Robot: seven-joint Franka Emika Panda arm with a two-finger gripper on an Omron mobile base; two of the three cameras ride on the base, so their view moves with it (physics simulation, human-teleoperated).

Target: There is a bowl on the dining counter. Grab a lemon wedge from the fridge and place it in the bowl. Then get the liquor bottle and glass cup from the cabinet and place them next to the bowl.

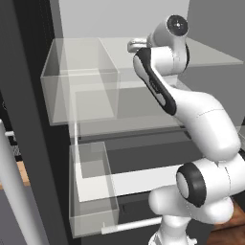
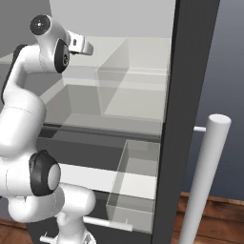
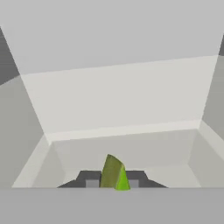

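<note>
Nearest the hand camera, the gripper point(image 3: 112, 183) was clenched on the lemon wedge point(image 3: 113, 173), a yellow-green sliver standing nearly upright between the two dark fingertips point(image 3: 89, 178), with its pointed end tilted a little to one side. The step in hand looked like drawing the wedge out of the fridge point(image 1: 28, 119), and doing it well would mean keeping the squeeze steady and pulling straight back along the shelf point(image 3: 122, 151) rather than sideways, since the wedge seemed pinched only by its thin flanks and might slip or twist if it brushed the shelf floor or the pale side walls. Lifting it just clear of the shelf before retreating would probably be the safer order. The hand view gave the grip itself, which the base views did not give, and the pale back wall point(image 3: 118, 96) of the compartment beyond it. The left base view showed instead how far the arm point(image 1: 191, 110) reached in over the upper shelf, beside the clear bins point(image 1: 81, 81) on the door side and above the lower bin point(image 1: 93, 191). The right base view added the dark door edge point(image 2: 183, 119) and a pale round handle point(image 2: 205, 176) at the near right, which the retreating elbow would need to miss.
</note>
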